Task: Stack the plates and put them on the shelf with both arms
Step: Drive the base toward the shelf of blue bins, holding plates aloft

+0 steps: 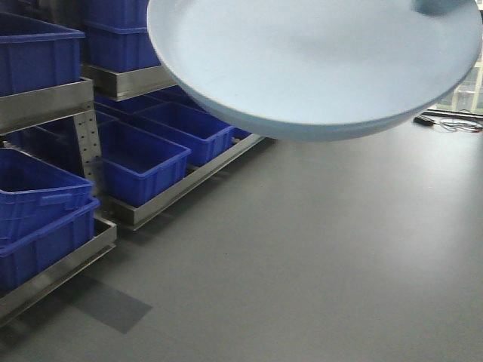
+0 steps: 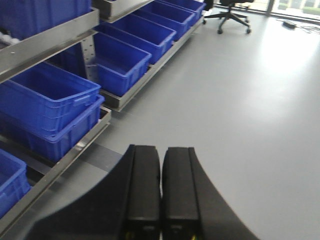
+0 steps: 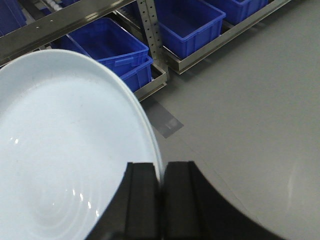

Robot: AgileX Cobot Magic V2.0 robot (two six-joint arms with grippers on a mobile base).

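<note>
A large glossy pale blue-white plate (image 1: pixel 317 60) hangs in the air close to the front camera, filling the top of that view. The right wrist view looks into its ringed inside (image 3: pixel 65 150). My right gripper (image 3: pixel 162 165) is shut on the plate's rim, one black finger inside and one outside. I cannot tell whether a second plate lies under it. In the left wrist view my left gripper (image 2: pixel 161 150) is shut with nothing between its fingers, above the grey floor. The metal shelf (image 1: pixel 45 102) stands at the left.
Blue plastic bins (image 1: pixel 143 162) fill the shelf (image 2: pixel 45 45) levels and its floor trays. A dark tape patch (image 1: pixel 113 302) marks the grey floor by the rack. An office chair (image 2: pixel 232 12) and cables (image 1: pixel 445 121) lie at the far end.
</note>
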